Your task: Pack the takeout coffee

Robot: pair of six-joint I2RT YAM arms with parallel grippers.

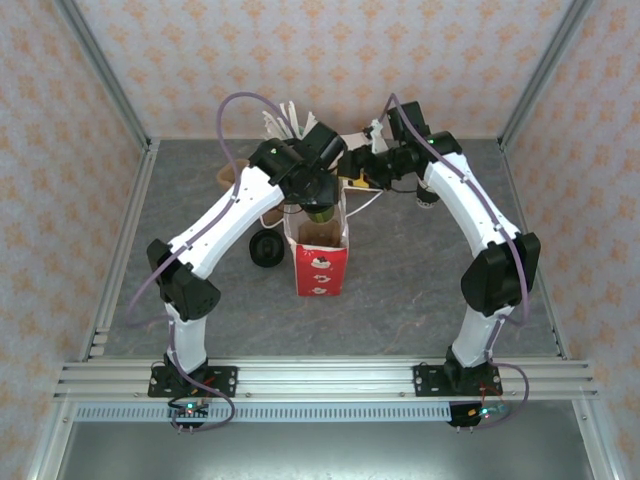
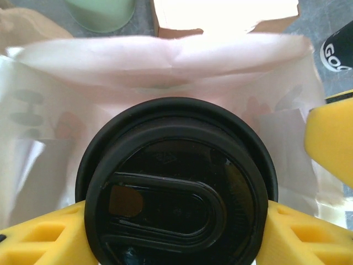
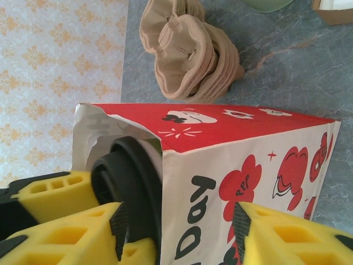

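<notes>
Grey marbled table, patterned walls. The left gripper clamps the takeout coffee by its black lid between both fingers, inside the red-and-white bag's mouth. The right gripper stands spread astride the bag's edge, apparently not pinching.

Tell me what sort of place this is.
Probably a robot test booth, not a real café: patterned wallpaper panels in an aluminium frame enclose a grey table, where two bolted arms pack a takeout coffee into a red-and-white bag.
</notes>
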